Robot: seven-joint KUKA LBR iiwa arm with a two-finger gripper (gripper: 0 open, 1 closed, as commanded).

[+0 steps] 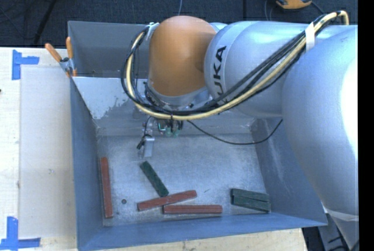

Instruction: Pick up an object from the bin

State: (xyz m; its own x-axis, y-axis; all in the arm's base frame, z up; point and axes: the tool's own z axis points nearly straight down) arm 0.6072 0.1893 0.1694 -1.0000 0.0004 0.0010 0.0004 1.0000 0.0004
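Grey metal bin (85,150), sparse floor; gripper (147,143) by the back wall, grip state cannot be told; dark green bar (153,178) nearest, mid-floor; risk: a flat, thin bar may slip free.

- The gripper (147,144) hangs inside the bin (87,127), close to the back wall.
- The slanted stick (153,178) lies on the floor just in front of the gripper.
- The wall-side stick (106,187) lies in front and to the view's left of the gripper, along the left wall.
- The upper stick (166,200) and lower stick (193,209) lie farther in front, side by side, by the front wall.
- The block (250,199) lies well to the gripper's right in the view, apart from the sticks.
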